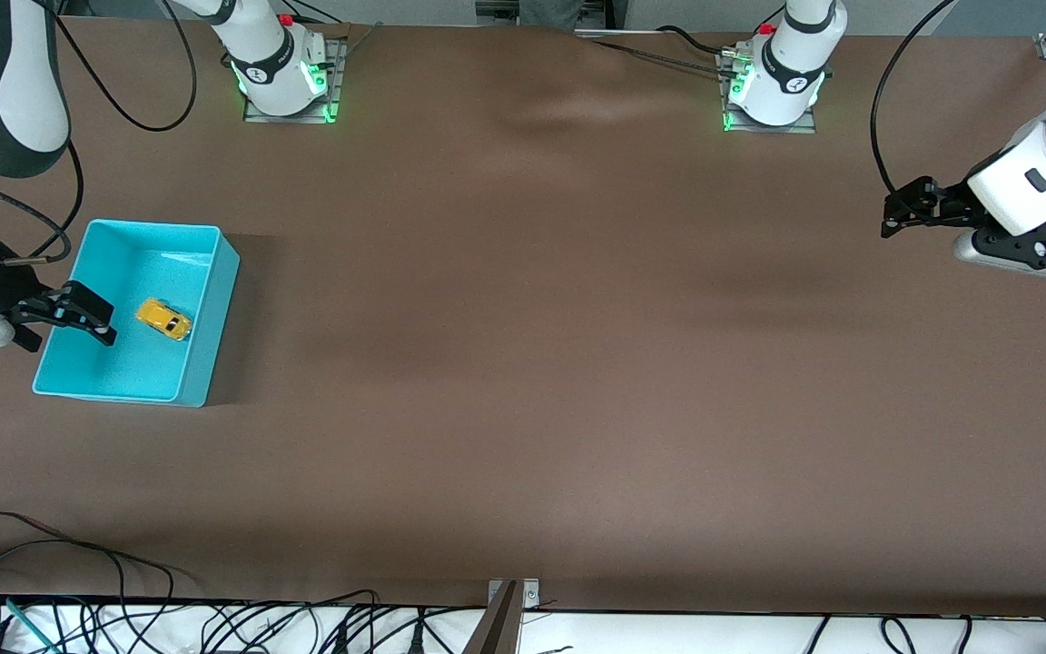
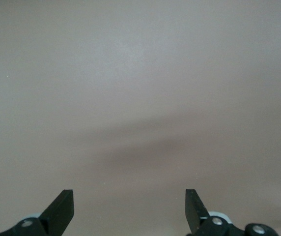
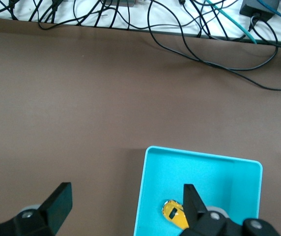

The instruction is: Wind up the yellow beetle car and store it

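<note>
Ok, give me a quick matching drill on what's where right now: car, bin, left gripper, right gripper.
Things:
1. car
2. bin
3. left gripper
4. right gripper

Places or states:
A. open, over bare table at the left arm's end
B. open, over the bin's edge
C. lying inside the bin
D. on the table at the right arm's end

Pairs: 1-C, 2-D, 3-A, 4-B

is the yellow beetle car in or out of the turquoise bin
In. The yellow beetle car sits on the floor of the turquoise bin, enclosed by its walls and untouched.
</note>
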Robot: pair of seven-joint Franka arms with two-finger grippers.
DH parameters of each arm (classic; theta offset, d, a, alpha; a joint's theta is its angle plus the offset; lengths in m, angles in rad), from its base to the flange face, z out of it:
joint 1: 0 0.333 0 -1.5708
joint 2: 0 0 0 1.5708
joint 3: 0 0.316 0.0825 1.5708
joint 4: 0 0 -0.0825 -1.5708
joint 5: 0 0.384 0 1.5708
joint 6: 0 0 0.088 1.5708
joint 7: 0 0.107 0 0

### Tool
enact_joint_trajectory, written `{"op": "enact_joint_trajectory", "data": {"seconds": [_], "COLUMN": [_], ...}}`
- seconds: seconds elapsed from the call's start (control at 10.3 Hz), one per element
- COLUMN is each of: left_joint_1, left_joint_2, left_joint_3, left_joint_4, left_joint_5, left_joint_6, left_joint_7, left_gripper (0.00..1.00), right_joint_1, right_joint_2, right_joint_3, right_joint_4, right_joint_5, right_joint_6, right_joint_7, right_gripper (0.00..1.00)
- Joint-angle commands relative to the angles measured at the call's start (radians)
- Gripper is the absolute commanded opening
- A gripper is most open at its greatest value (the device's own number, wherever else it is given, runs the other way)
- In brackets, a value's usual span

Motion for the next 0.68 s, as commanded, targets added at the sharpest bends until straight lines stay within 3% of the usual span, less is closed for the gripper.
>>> {"op": "enact_joint_trajectory", "data": {"seconds": [0.0, 0.19, 0.39, 0.58], "left_joint_1": [0.001, 0.001, 0.001, 0.001], "left_joint_2": [0.017, 0.017, 0.017, 0.017], "left_joint_3": [-0.001, -0.001, 0.000, 0.000], "left_joint_4": [0.036, 0.036, 0.036, 0.036], "left_joint_5": [0.008, 0.008, 0.008, 0.008], "left_joint_6": [-0.023, -0.023, -0.023, -0.023], "left_joint_7": [-0.003, -0.003, -0.003, -0.003], "left_gripper": [1.00, 1.00, 1.00, 1.00], "right_joint_1": [0.010, 0.011, -0.034, -0.332], "right_joint_2": [-0.020, -0.018, -0.027, -0.053], "right_joint_3": [0.002, 0.003, 0.069, 0.391], "right_joint_4": [0.039, 0.043, 0.043, 0.042], "right_joint_5": [-0.046, -0.046, -0.063, -0.122], "right_joint_6": [-0.099, -0.131, -0.132, -0.146], "right_joint_7": [0.072, 0.103, 0.115, 0.150], "right_gripper": [1.00, 1.00, 1.00, 1.00]}}
